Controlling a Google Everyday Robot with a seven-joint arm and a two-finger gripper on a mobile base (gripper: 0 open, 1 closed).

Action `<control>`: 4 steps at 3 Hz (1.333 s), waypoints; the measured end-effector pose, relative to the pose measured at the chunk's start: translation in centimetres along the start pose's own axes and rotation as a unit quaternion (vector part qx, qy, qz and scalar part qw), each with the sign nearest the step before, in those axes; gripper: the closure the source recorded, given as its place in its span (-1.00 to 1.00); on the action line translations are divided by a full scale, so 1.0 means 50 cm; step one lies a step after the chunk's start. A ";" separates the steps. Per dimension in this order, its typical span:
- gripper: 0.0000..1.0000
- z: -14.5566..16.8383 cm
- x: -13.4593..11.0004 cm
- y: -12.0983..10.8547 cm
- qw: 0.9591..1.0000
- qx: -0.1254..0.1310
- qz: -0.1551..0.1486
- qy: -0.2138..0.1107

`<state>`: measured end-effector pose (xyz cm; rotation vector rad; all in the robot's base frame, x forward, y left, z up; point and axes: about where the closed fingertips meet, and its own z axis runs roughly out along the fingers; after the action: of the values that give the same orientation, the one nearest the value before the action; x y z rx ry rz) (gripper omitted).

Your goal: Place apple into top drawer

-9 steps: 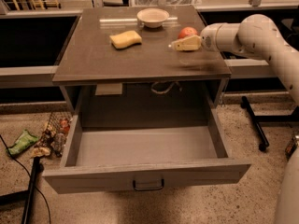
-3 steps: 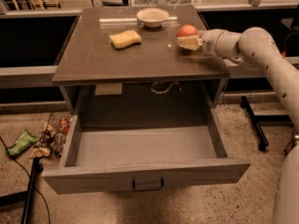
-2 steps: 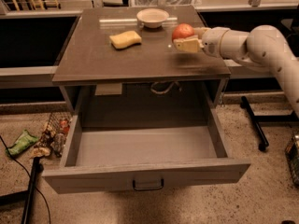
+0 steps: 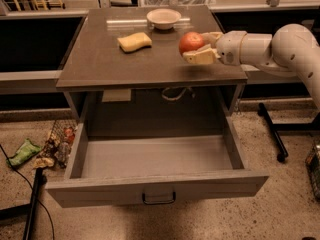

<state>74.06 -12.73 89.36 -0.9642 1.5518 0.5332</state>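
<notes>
Speckled stone floor (image 4: 290, 209) (litter (image 4: 56, 145) at left), 1 brown-topped table (image 4: 100, 59), dim light.

The gripper (image 4: 196, 47) reaches in from the right over the tabletop (image 4: 100, 59), its fingers (image 4: 201, 57) clamped on the apple (image 4: 190, 42) (a shadow lies beneath it). Sponge (image 4: 134, 41) and bowl (image 4: 163, 18) sit further left; the drawer (image 4: 150, 191) below stands pulled out, handle (image 4: 159, 200) facing front

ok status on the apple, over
gripper over tabletop, fingers shut on apple. top drawer open below, empty. nothing in the way.
</notes>
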 end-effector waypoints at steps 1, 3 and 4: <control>1.00 0.000 0.000 0.000 1.000 0.000 0.000 0.000; 1.00 -0.021 0.019 0.160 0.992 -0.101 -0.028 0.070; 1.00 -0.048 0.035 0.242 0.985 -0.127 -0.036 0.109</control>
<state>62.86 -8.40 86.07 -1.3044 1.6628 0.6002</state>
